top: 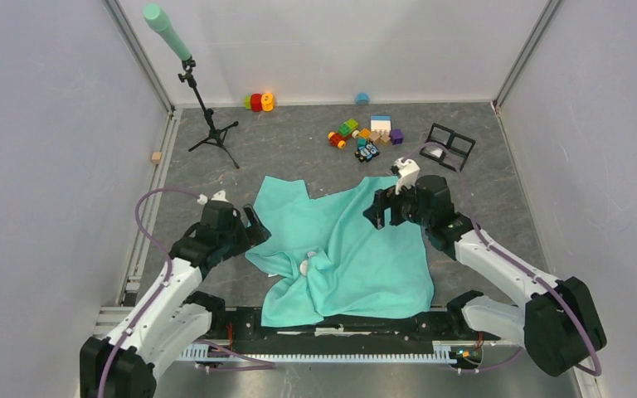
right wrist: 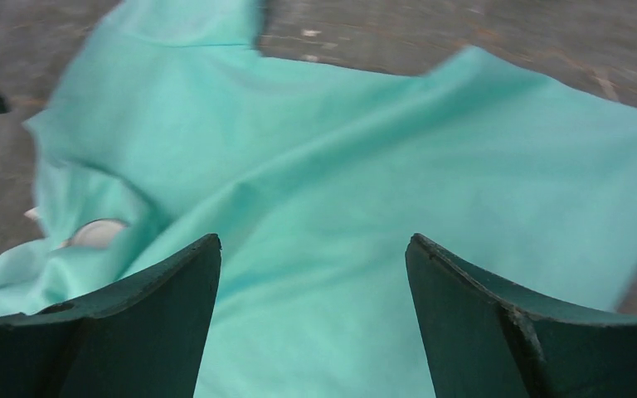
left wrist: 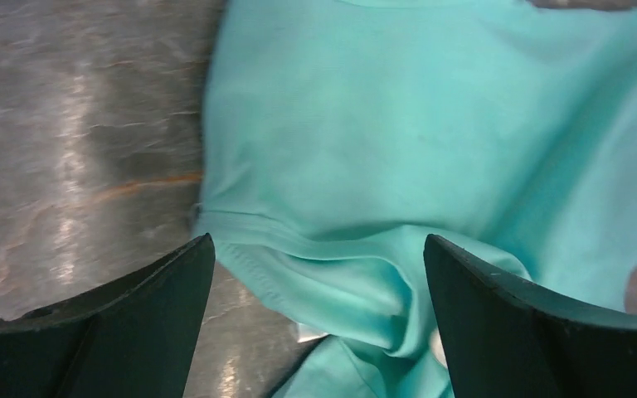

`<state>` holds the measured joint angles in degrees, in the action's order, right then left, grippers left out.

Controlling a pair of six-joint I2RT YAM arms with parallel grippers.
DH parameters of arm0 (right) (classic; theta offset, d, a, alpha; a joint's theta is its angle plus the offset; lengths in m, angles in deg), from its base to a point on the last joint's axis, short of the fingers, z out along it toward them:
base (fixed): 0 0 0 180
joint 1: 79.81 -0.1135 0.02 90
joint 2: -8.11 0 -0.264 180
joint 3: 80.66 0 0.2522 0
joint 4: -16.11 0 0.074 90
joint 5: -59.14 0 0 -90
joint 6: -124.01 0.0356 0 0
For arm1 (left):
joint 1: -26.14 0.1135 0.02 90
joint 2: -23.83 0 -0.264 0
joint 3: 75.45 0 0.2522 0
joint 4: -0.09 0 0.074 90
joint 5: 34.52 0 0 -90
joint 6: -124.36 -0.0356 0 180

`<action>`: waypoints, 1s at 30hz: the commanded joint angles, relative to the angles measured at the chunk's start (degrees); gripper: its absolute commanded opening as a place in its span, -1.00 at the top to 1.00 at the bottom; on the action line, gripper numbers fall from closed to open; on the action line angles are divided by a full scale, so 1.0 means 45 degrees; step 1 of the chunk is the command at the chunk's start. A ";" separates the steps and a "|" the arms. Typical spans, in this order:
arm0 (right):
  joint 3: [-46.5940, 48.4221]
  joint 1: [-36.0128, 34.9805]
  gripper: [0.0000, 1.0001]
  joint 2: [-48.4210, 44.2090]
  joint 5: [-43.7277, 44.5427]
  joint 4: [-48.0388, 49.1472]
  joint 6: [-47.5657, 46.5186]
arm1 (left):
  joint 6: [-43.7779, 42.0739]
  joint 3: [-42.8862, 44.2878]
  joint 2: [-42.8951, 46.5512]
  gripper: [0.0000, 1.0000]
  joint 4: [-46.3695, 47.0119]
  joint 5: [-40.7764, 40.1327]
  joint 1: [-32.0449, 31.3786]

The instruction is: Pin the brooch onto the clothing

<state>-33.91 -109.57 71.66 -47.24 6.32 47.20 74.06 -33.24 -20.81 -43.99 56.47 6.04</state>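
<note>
The large mint-green soft-fabric T-shirt point(top: 357, 249) lies rumpled on the grey marbled table point(top: 299, 141), between the two arms. A small pale round piece point(top: 305, 267), likely the brooch, sits in a bunched fold toward the shirt's near left; from here I cannot tell whether it is fastened. The left gripper point(top: 255, 224) hovers at the shirt's left edge, fingers spread wide with nothing between them; the right gripper point(top: 386, 214) hangs over the far right part, likewise spread and empty. I judge neither arm is working the pin right now; the next move calls for a grip on the shirt at its left edge and far right corner.
</note>
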 commanded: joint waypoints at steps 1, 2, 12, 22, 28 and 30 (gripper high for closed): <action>0.0345 0.1692 -0.74 0.0309 0.1463 -0.1344 -0.0481 | 0.0321 -0.0087 -0.0610 -1.00 -0.0258 -0.1028 0.0921; 0.0354 0.2005 -0.74 0.0477 0.1724 -0.1438 -0.0562 | 0.0325 -0.0072 -0.0778 -1.00 -0.0241 -0.1200 0.1019; 0.1228 0.3671 -0.61 0.3108 0.3299 -0.0959 -0.1208 | 0.0348 -0.0691 -0.2648 -0.91 0.1081 -0.1750 0.1672; 0.2842 0.3774 -0.60 0.5615 0.4067 -0.0145 -0.1515 | 0.0323 -0.0793 -0.3891 -0.35 0.2296 -0.0835 0.1769; 0.3535 0.3820 -0.58 0.6612 0.4146 0.0023 -0.1457 | 0.0394 -0.0904 -0.4324 0.04 0.2892 -0.0422 0.1771; 0.3747 0.3874 -0.47 0.6890 0.4147 0.0055 -0.1483 | 0.0324 -0.0880 -0.4463 0.20 0.3061 -0.0377 0.1781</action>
<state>-20.36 -92.72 100.82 -29.86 4.13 41.19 74.83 -36.28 -39.32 -31.95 53.04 13.84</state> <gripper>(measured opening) 0.775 0.453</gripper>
